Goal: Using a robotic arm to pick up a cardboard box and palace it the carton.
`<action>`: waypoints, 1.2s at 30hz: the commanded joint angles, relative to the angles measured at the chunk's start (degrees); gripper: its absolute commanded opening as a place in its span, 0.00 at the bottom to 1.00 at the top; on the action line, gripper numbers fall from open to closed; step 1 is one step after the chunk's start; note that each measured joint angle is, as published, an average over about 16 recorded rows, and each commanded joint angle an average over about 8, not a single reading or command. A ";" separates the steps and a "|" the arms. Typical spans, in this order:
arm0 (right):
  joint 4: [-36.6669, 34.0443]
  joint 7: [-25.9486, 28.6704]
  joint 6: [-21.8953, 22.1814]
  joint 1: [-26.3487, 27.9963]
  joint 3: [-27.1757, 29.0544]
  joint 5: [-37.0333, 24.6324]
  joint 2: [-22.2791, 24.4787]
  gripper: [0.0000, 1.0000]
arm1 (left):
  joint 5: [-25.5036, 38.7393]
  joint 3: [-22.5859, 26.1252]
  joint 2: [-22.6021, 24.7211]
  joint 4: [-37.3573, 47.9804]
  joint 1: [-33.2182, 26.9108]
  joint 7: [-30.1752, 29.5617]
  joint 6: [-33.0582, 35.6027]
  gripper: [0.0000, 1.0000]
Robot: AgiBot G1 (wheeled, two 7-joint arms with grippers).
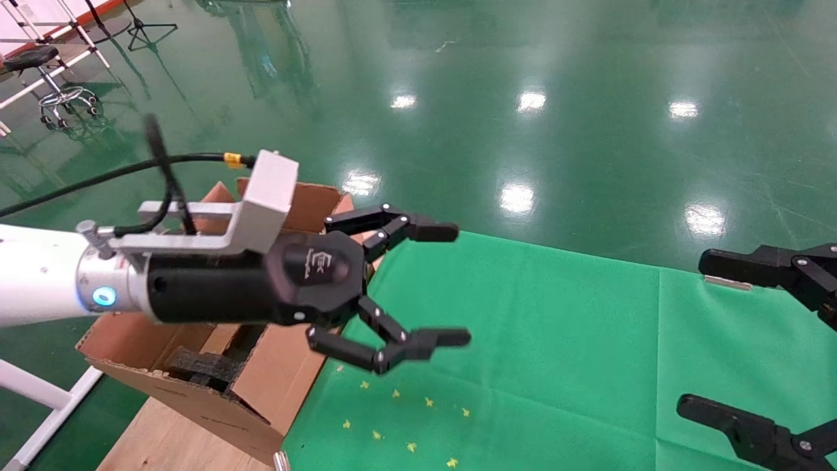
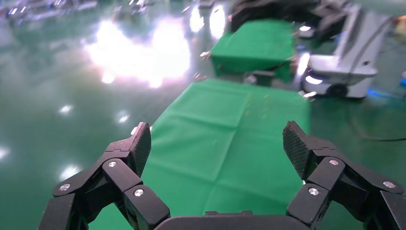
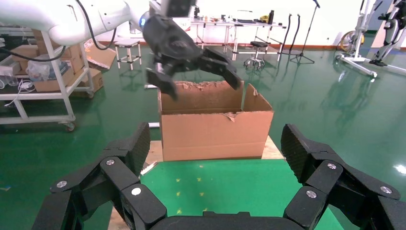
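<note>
- Since our left gripper (image 1: 418, 288) hangs with its fingers spread wide and nothing between them, just over the near edge of the carton (image 1: 216, 366), we judge the drop-off done or the pickup not yet begun.
- We cannot find the small cardboard box anywhere on the green cloth (image 1: 556, 353); dark pieces lie inside the carton, but we cannot tell what they are.
- Our right gripper (image 1: 752, 340) waits at the far side of the cloth, fingers apart and empty.
- What remains, if anything, we cannot say.
</note>
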 commanded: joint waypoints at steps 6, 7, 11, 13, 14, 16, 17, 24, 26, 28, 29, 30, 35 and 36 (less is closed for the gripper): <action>0.00 0.00 0.01 -0.01 0.00 0.00 0.00 1.00 | -5.22 -1.98 0.25 -3.86 2.72 1.92 2.01 1.00; -0.01 0.00 0.01 -0.01 0.00 0.00 0.00 1.00 | -5.67 -2.15 0.26 -4.19 2.95 2.05 2.18 1.00; -0.01 0.00 0.02 -0.02 0.00 0.01 0.01 1.00 | -6.76 -2.57 0.31 -4.93 3.51 2.34 2.60 1.00; -0.01 0.00 0.02 -0.02 0.00 0.01 0.01 1.00 | -6.68 -2.55 0.32 -4.84 3.47 2.30 2.58 1.00; -0.01 0.00 0.02 -0.02 0.00 0.01 0.01 1.00 | -6.58 -2.51 0.32 -4.75 3.43 2.28 2.54 1.00; -0.01 0.00 0.02 -0.02 0.00 0.01 0.00 1.00 | -6.36 -2.43 0.32 -4.57 3.32 2.23 2.45 1.00; -0.02 0.00 0.02 -0.02 0.00 0.01 0.00 1.00 | -6.24 -2.39 0.32 -4.49 3.26 2.20 2.41 1.00; -0.01 0.00 0.02 -0.02 0.00 0.01 0.01 1.00 | -5.68 -2.17 0.31 -4.12 2.99 2.05 2.17 1.00; -0.01 0.00 0.02 -0.02 0.00 0.01 0.01 1.00 | -5.57 -2.13 0.31 -4.03 2.93 2.03 2.12 1.00; -0.02 0.00 0.02 -0.02 0.00 0.01 0.00 1.00 | -5.48 -2.09 0.30 -3.97 2.89 2.00 2.09 1.00; -0.02 0.00 0.02 -0.02 0.00 0.01 0.00 1.00 | -5.43 -2.08 0.30 -3.94 2.87 1.99 2.07 1.00; -0.02 0.00 0.02 -0.02 0.00 0.01 0.00 1.00 | -5.40 -2.06 0.30 -3.91 2.85 1.99 2.05 1.00; -0.01 0.00 0.02 -0.02 0.00 0.01 0.01 1.00 | -5.24 -2.01 0.28 -3.82 2.76 1.96 2.00 1.00; -0.01 0.00 0.02 -0.02 0.00 0.01 0.01 1.00 | -5.22 -2.00 0.28 -3.81 2.75 1.96 1.99 1.00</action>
